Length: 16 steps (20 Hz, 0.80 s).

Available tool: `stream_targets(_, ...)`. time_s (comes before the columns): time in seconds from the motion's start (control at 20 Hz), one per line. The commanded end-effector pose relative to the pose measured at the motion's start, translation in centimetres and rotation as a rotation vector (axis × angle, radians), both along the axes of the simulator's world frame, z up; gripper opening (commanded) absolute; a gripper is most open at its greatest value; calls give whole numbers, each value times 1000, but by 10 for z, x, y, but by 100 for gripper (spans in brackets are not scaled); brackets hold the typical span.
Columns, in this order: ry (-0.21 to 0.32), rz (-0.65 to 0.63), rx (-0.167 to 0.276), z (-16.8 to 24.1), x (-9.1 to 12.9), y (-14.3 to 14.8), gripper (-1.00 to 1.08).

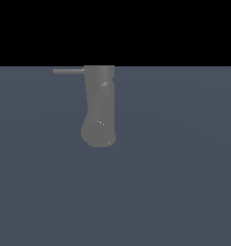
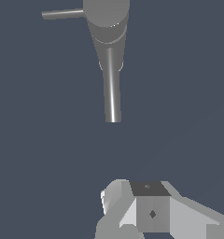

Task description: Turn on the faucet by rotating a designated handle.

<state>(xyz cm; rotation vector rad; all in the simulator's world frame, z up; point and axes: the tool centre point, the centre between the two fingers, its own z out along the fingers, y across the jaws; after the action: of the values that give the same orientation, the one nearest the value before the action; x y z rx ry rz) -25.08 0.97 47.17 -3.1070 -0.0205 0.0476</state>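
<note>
Nearest the wrist camera sits the gripper (image 2: 149, 205), a pale blocky shape low in the wrist view. Only part of it shows, and its fingertips cannot be made out, so I cannot tell whether the fingers are spread or closed. Nothing appears to be held; no object lies against the visible parts. The gripper does not show in the exterior view at all.

Ahead of the gripper, well apart from it across bare blue-grey floor (image 2: 48, 154), stands the faucet (image 2: 108, 32). Its narrow spout points back toward the gripper, and its thick dark-grey body lies beyond. In the exterior view the faucet (image 1: 99, 108) appears as a column with a bulging lower end.

Farthest from the gripper is the handle (image 2: 62, 14), a thin rod sticking sideways from the column's top, toward the exterior view's left (image 1: 68, 71).

Risks, as I judge them:
- The spout lies between gripper and handle, so a straight approach could strike the spout or column first.
- The rod is thin, so a small sideways error could let the fingers slide past or over it.
- Pushing near the column gives little leverage, and the rod may slip free before turning.
- With the finger state unknown, an unsuitable spread could catch the rod badly.
</note>
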Motion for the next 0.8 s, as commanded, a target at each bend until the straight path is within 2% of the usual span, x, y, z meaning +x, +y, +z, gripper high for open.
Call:
stream_targets(0.0,0,0,0,0,0,0,-100)
stream_targets(0.4,4,20,-24,4,3,-5,-100)
stream_targets(0.75,4,12,-22,3,5,-4,-100)
